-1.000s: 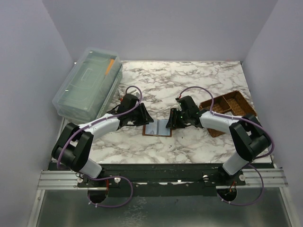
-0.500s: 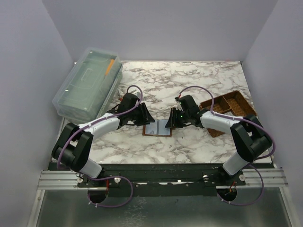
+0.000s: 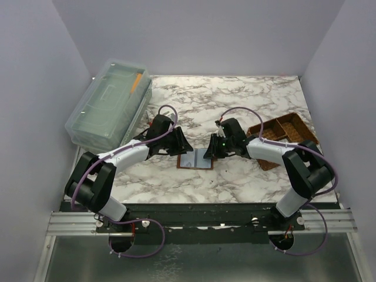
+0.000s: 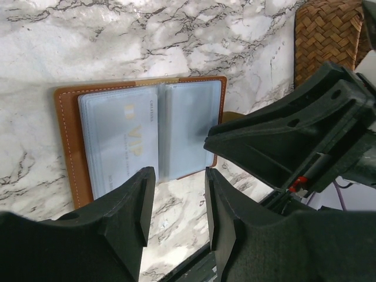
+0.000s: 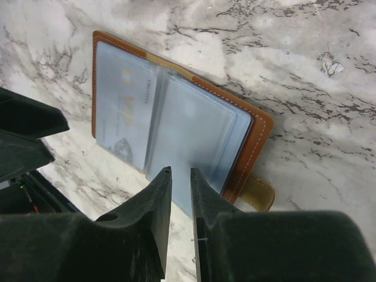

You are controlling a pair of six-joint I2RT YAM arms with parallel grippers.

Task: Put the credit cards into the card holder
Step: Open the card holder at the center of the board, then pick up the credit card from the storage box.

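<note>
Lying open and flat on the white marble table (image 3: 247,176), midway between both claws: small tan-brown leather card holder (image 3: 195,160), grey-blue inside up. Tucked under one sleeve, a blue-grey credit card (image 4: 120,147) lettered VIP, legible only from the wrists. Left gripper (image 4: 179,176) released, empty, hovering at the holder's edge. Right gripper (image 5: 180,173) narrowed to a slit over the other page; grasping or not, cannot tell. Brown woven divided basket (image 3: 283,130) near, rightward; clear plastic lidded box (image 3: 108,106) well apart, leftward. Open marble toward the far edge. Snap tab (image 5: 258,194) plain from the right wrist alone.

My left gripper (image 3: 184,147) and right gripper (image 3: 210,151) flank the open card holder (image 3: 195,160) at centre frame; woven basket (image 3: 289,130) sits right.
</note>
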